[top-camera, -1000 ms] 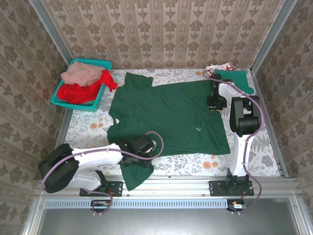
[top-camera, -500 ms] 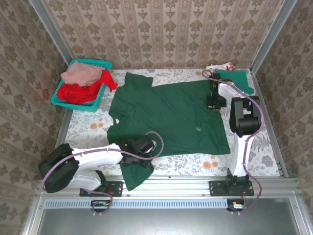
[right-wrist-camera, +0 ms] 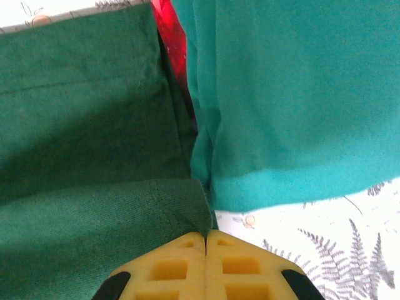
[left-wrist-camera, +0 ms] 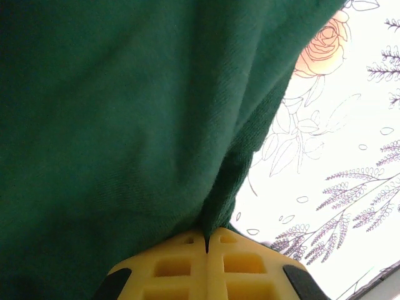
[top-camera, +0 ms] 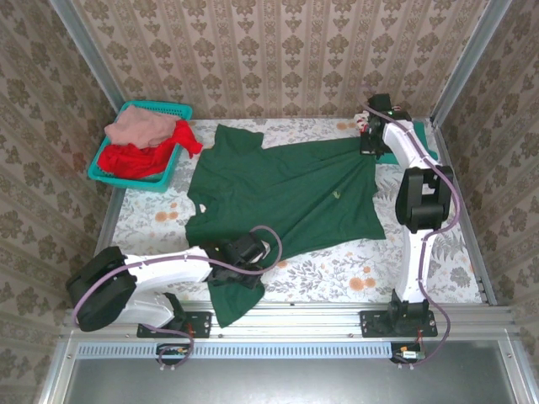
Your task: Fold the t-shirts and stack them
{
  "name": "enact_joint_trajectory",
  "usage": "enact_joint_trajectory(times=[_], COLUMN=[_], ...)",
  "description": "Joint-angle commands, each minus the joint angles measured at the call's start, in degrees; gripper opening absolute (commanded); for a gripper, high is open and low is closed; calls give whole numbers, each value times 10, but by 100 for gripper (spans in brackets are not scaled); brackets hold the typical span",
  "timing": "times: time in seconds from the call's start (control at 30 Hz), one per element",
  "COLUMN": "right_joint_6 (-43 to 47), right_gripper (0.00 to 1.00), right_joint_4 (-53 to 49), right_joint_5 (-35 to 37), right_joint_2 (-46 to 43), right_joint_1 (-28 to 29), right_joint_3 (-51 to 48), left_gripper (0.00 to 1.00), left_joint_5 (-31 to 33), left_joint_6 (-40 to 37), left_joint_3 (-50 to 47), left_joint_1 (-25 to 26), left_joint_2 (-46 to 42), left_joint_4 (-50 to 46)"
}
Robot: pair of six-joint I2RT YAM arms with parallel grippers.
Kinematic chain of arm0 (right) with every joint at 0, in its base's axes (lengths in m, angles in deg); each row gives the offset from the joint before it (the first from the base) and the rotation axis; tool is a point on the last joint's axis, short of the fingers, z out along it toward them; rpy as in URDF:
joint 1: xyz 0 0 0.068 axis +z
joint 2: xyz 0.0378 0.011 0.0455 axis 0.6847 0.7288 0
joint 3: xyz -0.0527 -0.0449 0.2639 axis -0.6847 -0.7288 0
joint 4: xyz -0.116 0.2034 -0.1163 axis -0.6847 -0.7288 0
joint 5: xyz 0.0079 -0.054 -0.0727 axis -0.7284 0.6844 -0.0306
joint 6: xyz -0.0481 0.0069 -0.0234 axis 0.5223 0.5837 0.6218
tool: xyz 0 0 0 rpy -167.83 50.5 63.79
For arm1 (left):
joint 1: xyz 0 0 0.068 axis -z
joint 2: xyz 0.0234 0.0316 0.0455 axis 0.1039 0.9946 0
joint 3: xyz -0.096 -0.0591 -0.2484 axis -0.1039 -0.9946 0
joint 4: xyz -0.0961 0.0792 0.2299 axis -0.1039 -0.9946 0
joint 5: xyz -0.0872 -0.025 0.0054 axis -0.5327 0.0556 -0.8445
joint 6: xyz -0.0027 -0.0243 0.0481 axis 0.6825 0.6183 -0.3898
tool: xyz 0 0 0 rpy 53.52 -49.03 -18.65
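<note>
The large dark green t-shirt (top-camera: 278, 189) lies spread across the middle of the floral table. My left gripper (top-camera: 244, 252) is shut on the shirt's near left part; in the left wrist view its yellow fingertips (left-wrist-camera: 206, 240) pinch a fold of the dark green cloth (left-wrist-camera: 112, 112). My right gripper (top-camera: 370, 139) is shut on the shirt's right edge, held up near the back right. In the right wrist view the closed tips (right-wrist-camera: 205, 237) pinch the dark green hem (right-wrist-camera: 81, 212) beside the teal-green t-shirt (right-wrist-camera: 294, 94) and a strip of red cloth (right-wrist-camera: 167, 31).
A teal mesh basket (top-camera: 160, 107) at the back left holds a dusty pink t-shirt (top-camera: 139, 126) and a red t-shirt (top-camera: 139, 158). Part of the teal-green t-shirt (top-camera: 431, 150) peeks out behind the right arm. Bare tablecloth (top-camera: 337, 269) shows at the near right.
My right gripper closed on the shirt's right edge and carried it toward the back right, dragging that side and the near right corner along. The left arm has not moved.
</note>
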Motion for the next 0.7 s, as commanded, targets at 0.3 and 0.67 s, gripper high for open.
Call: enact_joint_trajectory(times=[0.3, 0.67], right_joint_6=[43, -86], right_gripper=[19, 55], right_joint_4=[-46, 20], right_joint_5=[-17, -49], right_joint_2=[62, -303], right_joint_1=[-46, 67], right_joint_3=[109, -336], left_gripper=[0, 58], left_joint_5=[-19, -14], left_joint_6=[-24, -42], left_joint_3=[-7, 33], left_joint_1=[17, -9], left_joint_2=[-1, -95], left_joint_4=[-19, -23])
